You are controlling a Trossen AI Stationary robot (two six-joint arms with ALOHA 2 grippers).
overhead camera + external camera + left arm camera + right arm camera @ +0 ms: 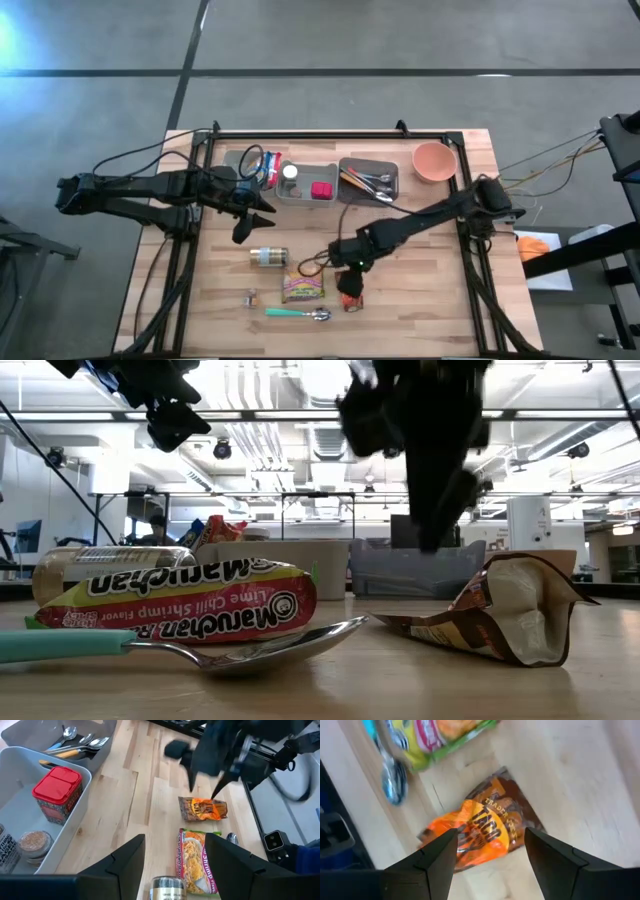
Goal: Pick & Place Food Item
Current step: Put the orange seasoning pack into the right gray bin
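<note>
Right pincer [490,851] hovers unclenched above the light, crinkly taco packet [482,832], best pinched across its soft middle.

- We see two arms, both matt black: slim jointed links, with thicker blocks at the joints.
- Left arm [150,188]: black cables loop off it toward 12 o'clock.
- Right arm [420,222]: a small green light glows near its wrist, and thin cables trail off at 3 o'clock.
- Right gripper's fingers [440,857]: dark, wedge-shaped, flat-faced.
- Left gripper's fingers [127,862]: the same black wedges.
</note>
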